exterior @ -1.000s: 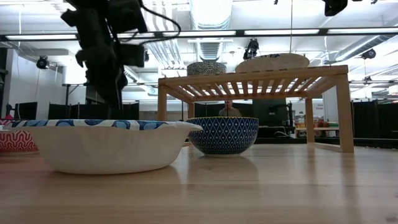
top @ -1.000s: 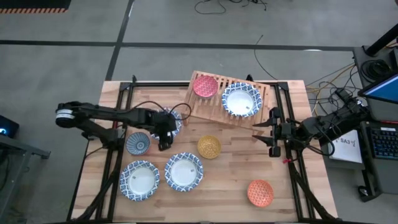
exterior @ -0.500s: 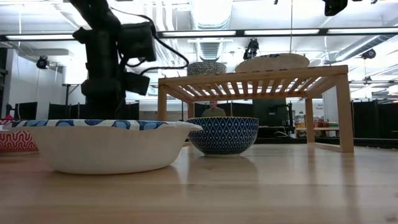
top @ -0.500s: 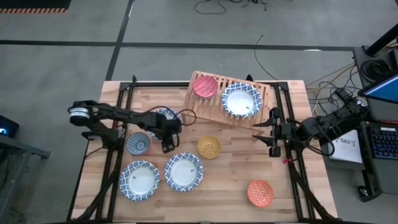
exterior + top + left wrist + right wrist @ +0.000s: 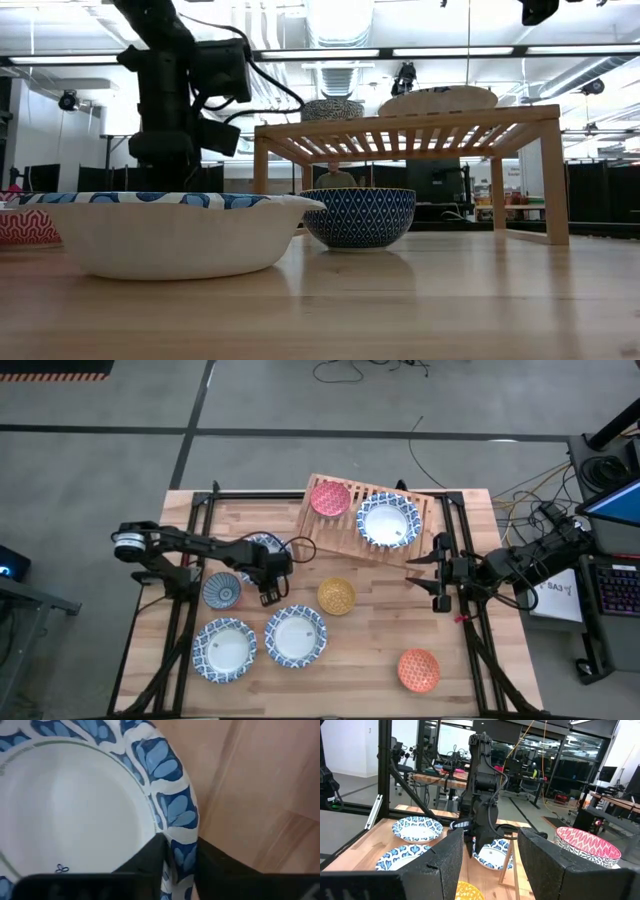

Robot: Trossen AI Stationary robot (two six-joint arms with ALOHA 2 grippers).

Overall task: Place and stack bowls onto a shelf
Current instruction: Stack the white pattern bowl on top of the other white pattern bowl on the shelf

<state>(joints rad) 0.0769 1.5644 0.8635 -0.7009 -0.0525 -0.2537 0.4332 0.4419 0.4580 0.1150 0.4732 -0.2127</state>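
My left gripper point(image 5: 268, 567) stands over a wide blue-and-white bowl point(image 5: 257, 543) on the table left of the shelf point(image 5: 372, 520), closing on its rim. The arm hides most of that bowl. A pink-red bowl point(image 5: 330, 497) and a wide blue-and-white bowl point(image 5: 388, 521) sit on the shelf's slats. On the table rest a small blue-patterned bowl point(image 5: 222, 590), a yellow bowl point(image 5: 337, 596), two wide blue-and-white bowls point(image 5: 225, 649) point(image 5: 296, 635) and an orange bowl point(image 5: 418, 669). My right gripper point(image 5: 425, 572) waits open, right of the shelf. My left gripper has the wide bowl's blue-patterned rim point(image 5: 176, 832) between its two fingers, one finger point(image 5: 145, 865) inside the bowl and the other point(image 5: 220, 870) outside. The fingers point down from above. Whether the bowl is off the table I cannot tell.
The shelf stands slanted at the table's far middle, with free slats between and beside its two bowls. Black frame rails run along the table's left and right sides. Bare wood lies at the near right around the orange bowl.
My left arm has come down a little, bringing its gripper onto the wide bowl's rim; over the last half second it has kept still. No bowl has visibly moved.
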